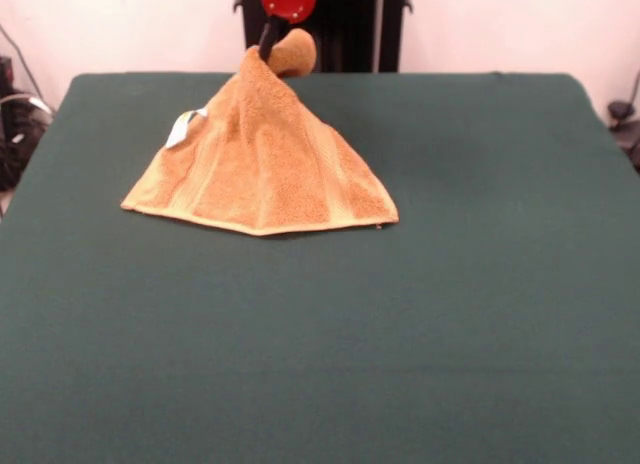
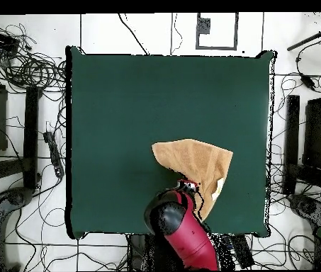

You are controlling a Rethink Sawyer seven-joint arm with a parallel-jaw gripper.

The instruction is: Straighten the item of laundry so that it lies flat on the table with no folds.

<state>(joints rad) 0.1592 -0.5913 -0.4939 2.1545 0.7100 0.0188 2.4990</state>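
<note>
Claw (image 1: 268, 52) clamped on one corner of the towel (image 1: 262, 159), lifted up near the surface's (image 1: 480, 314) far edge. Towel hangs tent-shaped from the claw, its lower hem resting on the green surface. White tag (image 1: 181, 129) shows on the left slope. Arm (image 2: 184, 234) overhead.

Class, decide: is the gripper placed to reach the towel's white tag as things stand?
Probably not: the gripper is shut on the towel, holding one corner up, so it must let go first; the white tag itself lies uncovered.
</note>
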